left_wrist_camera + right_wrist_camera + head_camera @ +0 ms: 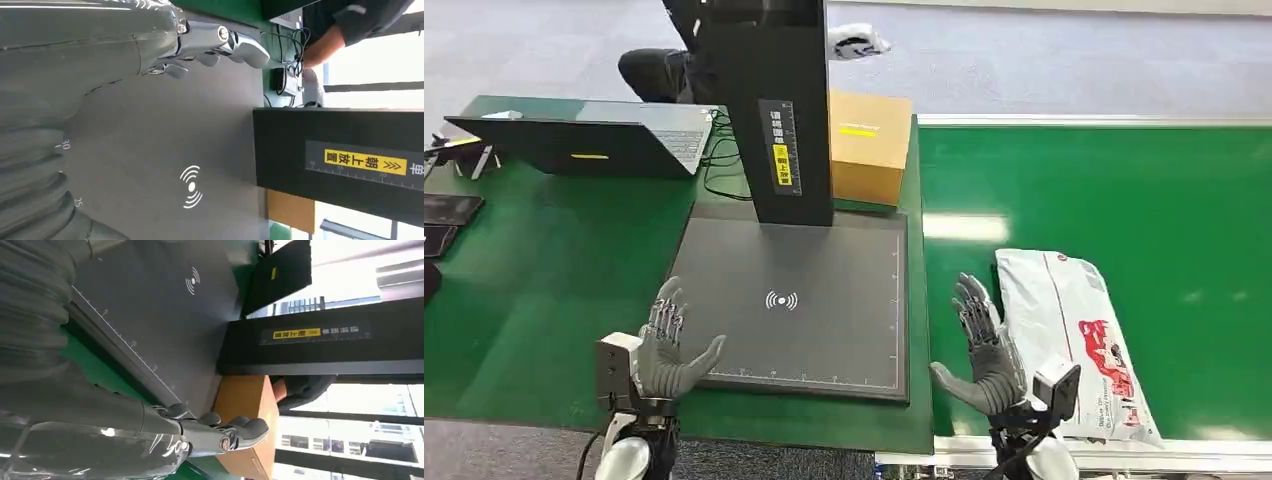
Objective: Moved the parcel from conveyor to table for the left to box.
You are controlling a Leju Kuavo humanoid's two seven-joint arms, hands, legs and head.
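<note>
On green conveyor (1184,200), near edge: parcel (1074,330) flat beside right hand (986,350), fingers spread, empty. Left hand (664,345) likewise, at scan pad (794,310) corner on table (544,270).

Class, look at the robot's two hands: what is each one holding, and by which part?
Nothing is held. The left hand is open over the scanner pad, and the right hand is open beside the white parcel on the conveyor.
</note>
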